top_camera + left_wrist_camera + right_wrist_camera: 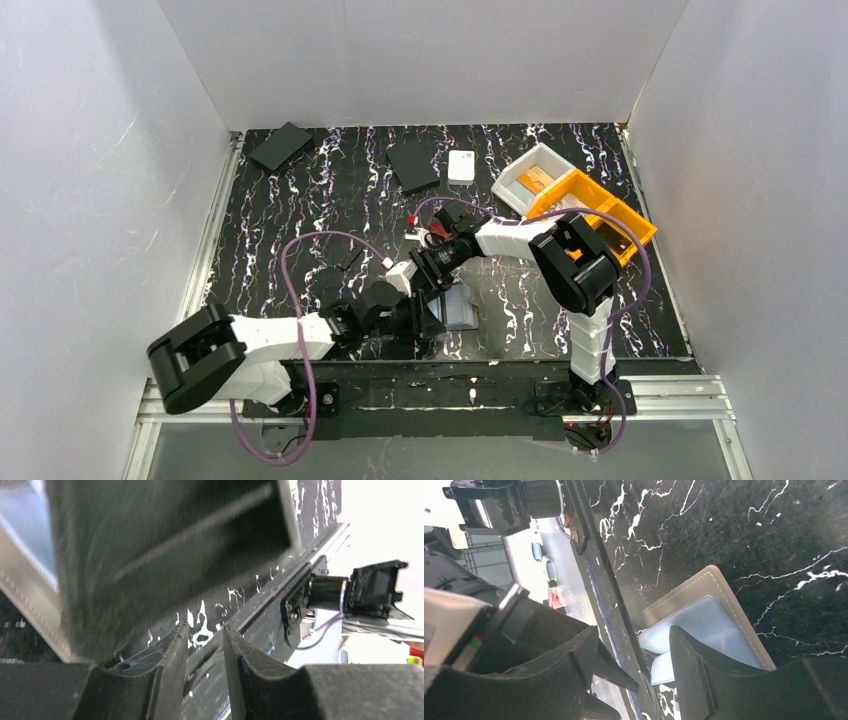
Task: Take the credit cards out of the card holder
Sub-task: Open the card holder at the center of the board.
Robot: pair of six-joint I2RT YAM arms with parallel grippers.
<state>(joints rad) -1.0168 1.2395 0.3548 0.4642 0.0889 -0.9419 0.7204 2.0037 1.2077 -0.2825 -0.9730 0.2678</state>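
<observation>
The grey card holder [462, 308] lies open near the table's front edge, with a light blue credit card [706, 625] in its pocket. A pale blue corner [665, 669] pokes out past its near end. My right gripper [443, 288] hovers over that end. In its wrist view the right gripper [633, 630] is open, one finger over the card and the other over the table's edge. My left gripper [430, 322] sits at the holder's left side. The left gripper [205, 627] has a narrow empty gap, and a blurred dark part of the right gripper is close above it.
At the back right an orange bin [605, 218] leans on a white tray [518, 172] that holds a flat orange piece [537, 180]. A small white box [461, 165] and two black squares [281, 146] [413, 165] lie at the back. The metal front rail [470, 395] is close by.
</observation>
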